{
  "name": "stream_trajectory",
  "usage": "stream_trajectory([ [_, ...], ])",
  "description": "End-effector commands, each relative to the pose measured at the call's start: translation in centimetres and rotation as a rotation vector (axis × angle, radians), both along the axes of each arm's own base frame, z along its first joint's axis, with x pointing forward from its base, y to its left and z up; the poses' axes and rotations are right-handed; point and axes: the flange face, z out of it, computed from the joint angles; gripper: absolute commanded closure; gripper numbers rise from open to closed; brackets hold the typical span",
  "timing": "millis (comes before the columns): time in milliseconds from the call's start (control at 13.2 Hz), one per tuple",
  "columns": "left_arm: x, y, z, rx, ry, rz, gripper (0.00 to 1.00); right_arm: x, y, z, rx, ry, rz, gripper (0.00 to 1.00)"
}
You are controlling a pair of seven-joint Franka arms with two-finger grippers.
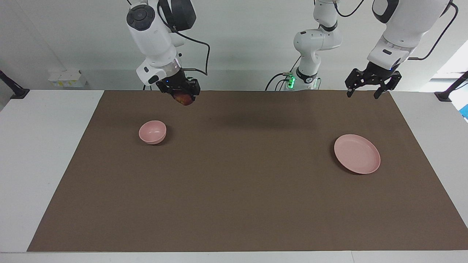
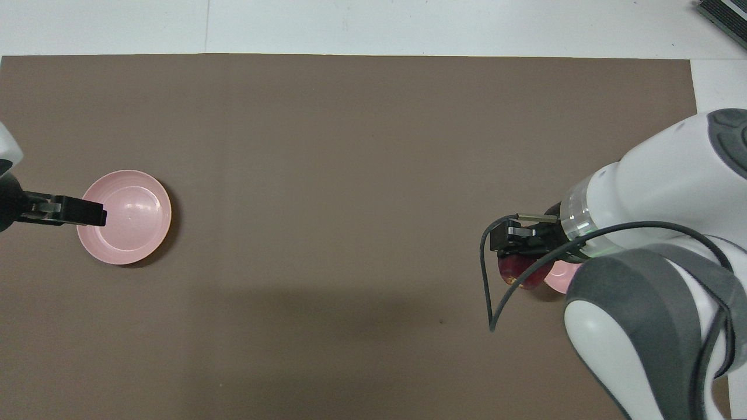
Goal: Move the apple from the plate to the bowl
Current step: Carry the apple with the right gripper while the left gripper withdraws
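My right gripper (image 1: 184, 95) is shut on the dark red apple (image 1: 185, 99) and holds it high in the air over the brown mat, close beside the small pink bowl (image 1: 152, 131). In the overhead view the apple (image 2: 518, 272) and right gripper (image 2: 516, 248) cover part of the bowl (image 2: 557, 279). The bowl is empty. The flat pink plate (image 1: 357, 153) lies empty at the left arm's end of the mat. My left gripper (image 1: 366, 93) is open and empty, raised; in the overhead view one of its fingers (image 2: 79, 211) overlaps the plate's (image 2: 134, 224) edge.
The brown mat (image 1: 241, 182) covers most of the white table. A black cable (image 2: 487, 291) hangs from the right wrist beside the apple. Clamps stand at both table ends (image 1: 14, 91).
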Motion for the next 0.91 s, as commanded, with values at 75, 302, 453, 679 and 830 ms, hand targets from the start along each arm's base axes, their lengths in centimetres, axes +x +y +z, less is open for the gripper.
stream_trajectory([
  [75,-0.5,0.2,-0.8,0.026,0.011,0.002,0.00,-1.7,-2.5,-1.4,0.000,-0.065,0.158,1.00],
  [302,-0.4,-0.3,-0.8,0.023,-0.004,-0.001,0.00,-1.2,-7.6,-2.5,0.015,-0.060,0.220,1.00],
  [453,-0.3,-0.2,-0.7,0.022,-0.007,0.002,0.00,-1.0,-10.9,-4.3,0.026,-0.032,0.248,1.00],
  [679,0.4,-0.3,-0.6,0.001,-0.062,0.005,0.00,-1.5,-12.8,-8.1,0.000,-0.021,0.256,1.00],
  [830,0.4,-0.3,-0.7,-0.020,-0.064,0.011,0.00,-1.8,-13.6,-10.4,-0.006,-0.042,0.239,1.00],
])
